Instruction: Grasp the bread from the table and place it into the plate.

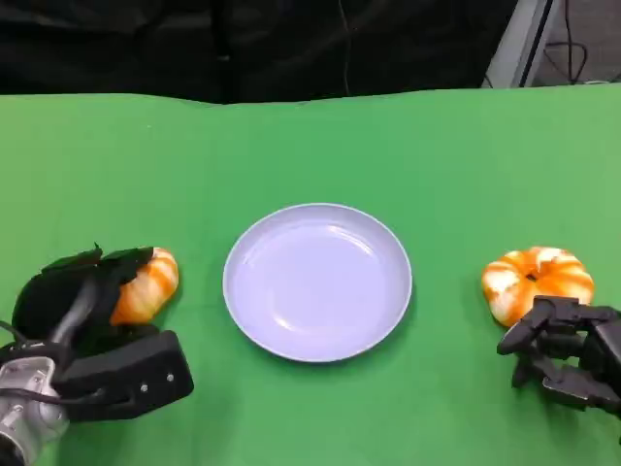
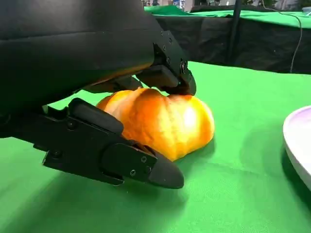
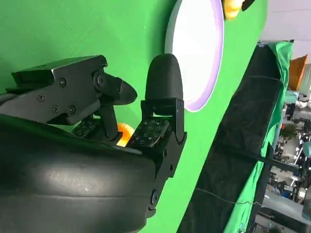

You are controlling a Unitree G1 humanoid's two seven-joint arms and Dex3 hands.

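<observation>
Two orange-and-white bread rolls lie on the green table, one on each side of the pale lilac plate. My left hand is open around the left bread. In the left wrist view its fingers are over the top of the bread and the thumb lies against its lower side; the bread still rests on the cloth. My right hand sits just in front of the right bread, fingers bent and apart, holding nothing. A sliver of that bread shows between its fingers.
The plate has nothing in it and lies a short way from the left bread. The plate also lies ahead of the right hand. A black backdrop runs behind the table's far edge. Green cloth surrounds the plate.
</observation>
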